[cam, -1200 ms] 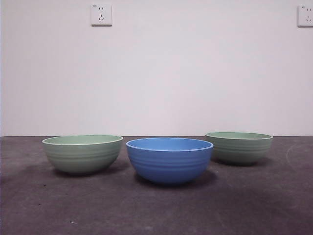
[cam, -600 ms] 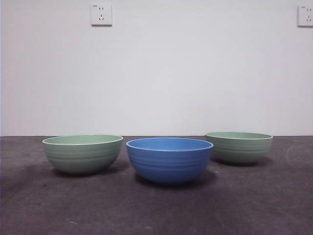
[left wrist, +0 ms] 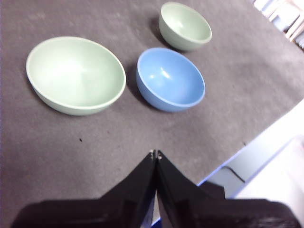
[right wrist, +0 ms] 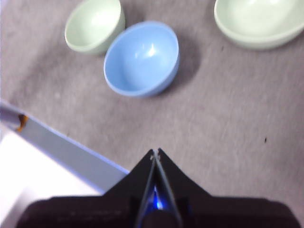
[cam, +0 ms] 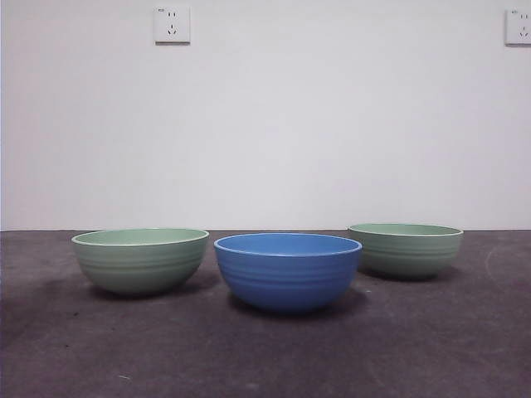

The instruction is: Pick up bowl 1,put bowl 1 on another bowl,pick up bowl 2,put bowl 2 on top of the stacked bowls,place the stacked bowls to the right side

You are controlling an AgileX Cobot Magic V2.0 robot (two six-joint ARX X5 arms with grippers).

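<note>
White wall behind, with one socket (cam: 172, 25) high at the left and another (cam: 518, 26) at the right edge; dark grey worktop (cam: 265, 356) below.

Front view: three ribbed bowls stood upright and unstacked on the worktop. Blue bowl (cam: 287, 271) in the middle, nearest the camera. Left green bowl (cam: 139, 260) just beside it, slightly further back. Right green bowl (cam: 406, 249) further back still, its near edge partly hidden behind the blue bowl's rim. No arm showed.

Left wrist view: left gripper (left wrist: 155, 155) hung above bare worktop, well apart from the bowls, jaws closed tip to tip and holding nothing. Large pale green bowl (left wrist: 76, 75) nearest, blue bowl (left wrist: 171, 79) just beside it, small-looking green bowl (left wrist: 185, 26) beyond. All three empty. Pale worktop edge (left wrist: 256, 152) visible to one side.

Right wrist view: right gripper (right wrist: 155, 152) likewise above bare worktop, jaws closed together, empty. Blue bowl (right wrist: 142, 58) between one green bowl (right wrist: 95, 24), close against it, and the other green bowl (right wrist: 259, 21), set apart and partly cut off by the frame.
</note>
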